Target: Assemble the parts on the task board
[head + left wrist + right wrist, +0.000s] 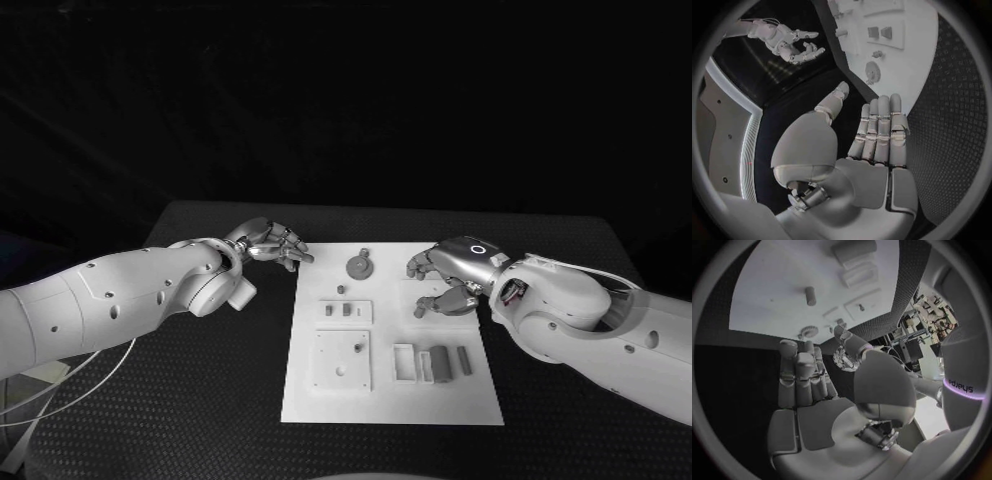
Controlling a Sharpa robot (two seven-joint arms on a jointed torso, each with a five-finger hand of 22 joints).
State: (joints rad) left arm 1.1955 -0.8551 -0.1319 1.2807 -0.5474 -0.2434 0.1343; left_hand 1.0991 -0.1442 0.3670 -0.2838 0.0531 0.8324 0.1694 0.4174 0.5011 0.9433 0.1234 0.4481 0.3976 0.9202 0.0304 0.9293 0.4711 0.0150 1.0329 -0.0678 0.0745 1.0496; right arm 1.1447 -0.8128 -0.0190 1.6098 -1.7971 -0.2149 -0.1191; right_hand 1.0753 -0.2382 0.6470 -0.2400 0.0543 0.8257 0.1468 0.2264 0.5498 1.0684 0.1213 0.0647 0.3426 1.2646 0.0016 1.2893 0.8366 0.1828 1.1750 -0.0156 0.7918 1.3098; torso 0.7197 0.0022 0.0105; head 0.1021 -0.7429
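On the black table [216, 400] the task board [389, 395] sits mid-surface. We see grey parts [444, 364] near its right edge, a round part [359, 267] near the far edge. Left hand [271, 243] off the board's far-left corner, fingers spread, holding nothing. Right hand [447, 275] over the right edge, fingers loosely curled, empty.

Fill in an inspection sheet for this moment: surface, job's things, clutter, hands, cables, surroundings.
Surface: black table, textured top.
Job's things: white task board lies in the middle of the table; a round grey part lies near its far edge, small grey parts stand at its near right, raised white blocks at its left.
Clutter: nothing seen.
Hands: left hand hovers beside the board's far left corner, holding nothing; right hand is over the board's right edge, fingers apart, holding nothing.
Cables: white cables hang under the left arm.
Surroundings: dark backdrop.
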